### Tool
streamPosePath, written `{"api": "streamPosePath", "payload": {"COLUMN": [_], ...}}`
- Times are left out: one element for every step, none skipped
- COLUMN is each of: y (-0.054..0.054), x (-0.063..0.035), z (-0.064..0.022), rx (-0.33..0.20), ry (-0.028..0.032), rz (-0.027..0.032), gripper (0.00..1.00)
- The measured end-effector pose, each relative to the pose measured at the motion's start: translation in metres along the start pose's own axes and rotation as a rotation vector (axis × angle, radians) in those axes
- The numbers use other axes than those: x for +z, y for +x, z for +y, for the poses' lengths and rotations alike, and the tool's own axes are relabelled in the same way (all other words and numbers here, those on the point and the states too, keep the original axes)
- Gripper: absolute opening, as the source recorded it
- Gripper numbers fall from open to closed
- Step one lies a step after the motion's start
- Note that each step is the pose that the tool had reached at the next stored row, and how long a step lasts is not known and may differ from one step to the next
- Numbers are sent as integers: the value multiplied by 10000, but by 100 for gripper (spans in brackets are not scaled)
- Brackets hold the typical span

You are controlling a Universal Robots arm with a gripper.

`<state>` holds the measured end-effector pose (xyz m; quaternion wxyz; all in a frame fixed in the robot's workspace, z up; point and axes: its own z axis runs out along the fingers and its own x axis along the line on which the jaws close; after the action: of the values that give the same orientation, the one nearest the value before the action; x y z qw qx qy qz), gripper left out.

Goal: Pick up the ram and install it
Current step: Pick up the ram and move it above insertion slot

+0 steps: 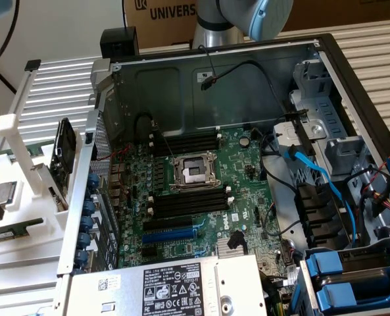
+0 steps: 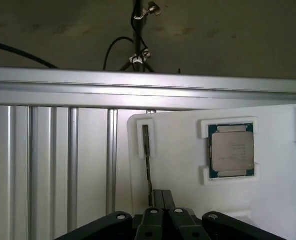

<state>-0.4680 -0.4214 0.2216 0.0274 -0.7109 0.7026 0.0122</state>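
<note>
Nearest in the exterior view, the labelled power supply (image 1: 175, 289) is sitting at the front of the open computer case (image 1: 247, 79). Toward the exterior view's left, outside the case, the white tray (image 1: 30, 257) is holding the ram (image 1: 7, 234). The ram is standing on edge at the tray's near end, with the silver processor chip (image 1: 4, 193) resting just beyond it.

Farther in, on the motherboard (image 1: 247, 197), the long black slots (image 1: 188, 203) are standing empty on the near side of the processor socket (image 1: 193, 172). Those on its far side are looking empty too. Beyond the case's far wall, the robot arm (image 1: 237, 20) is showing at the far edge.

In the wrist view, the gripper (image 2: 161, 200) is hovering over the white tray with its fingers pressed together and nothing pinched between them. The processor chip is lying in its recess ahead of the fingers.

Judging by this, the task is barely under way. The ram is still standing in the tray, well apart from the slots, so both the pick-up and the seating are left to do.
</note>
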Motion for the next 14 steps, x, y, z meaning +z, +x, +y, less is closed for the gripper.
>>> {"api": "streamPosePath", "payload": {"y": [0,0,0,0,0,0,0,0,0,0,0,0,1,1], "x": [0,0,1,1,0,1,1,2,2,3,3,3,7,17], "z": [0,0,0,0,0,0,0,0,0,0,0,0,0,-1], "rx": [0,-1,0,0,0,0,0,0,0,0,0,-1,-1,-1], "ry": [1,1,1,1,1,1,1,3,3,4,4,4,5,10], "rz": [0,-1,-1,-1,0,-1,0,0,0,-1,1,1,0,1], "gripper": [11,11,11,11,11,18,18,18,18,18,20,26,26,26]}}
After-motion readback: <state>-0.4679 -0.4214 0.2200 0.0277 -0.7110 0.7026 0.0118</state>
